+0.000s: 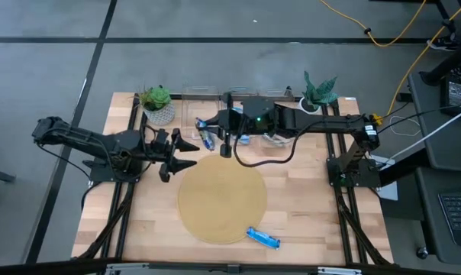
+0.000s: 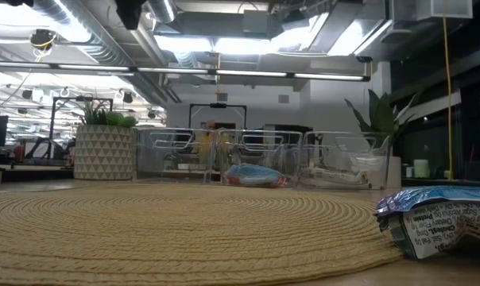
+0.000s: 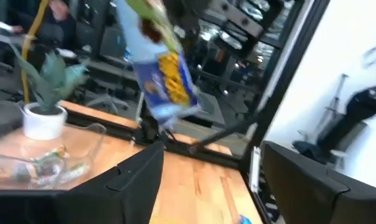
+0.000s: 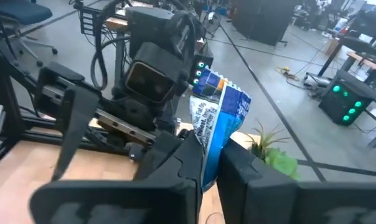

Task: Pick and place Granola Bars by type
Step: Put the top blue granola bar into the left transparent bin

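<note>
Left gripper (image 1: 186, 153), fingers apart and empty, left of the mat (image 1: 222, 200). Right gripper (image 1: 206, 131) clamped on a blue bar (image 4: 217, 121) over the far bins (image 1: 202, 113). Step: handover. Next, probably: left gripper takes the bar. One bar (image 1: 262, 237) waits near.

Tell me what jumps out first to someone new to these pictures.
The right gripper, reaching over the clear bins at the table's far edge, pinches a blue granola bar. The left gripper waits open beside the round woven mat. One more blue bar lies at the mat's near edge.
</note>
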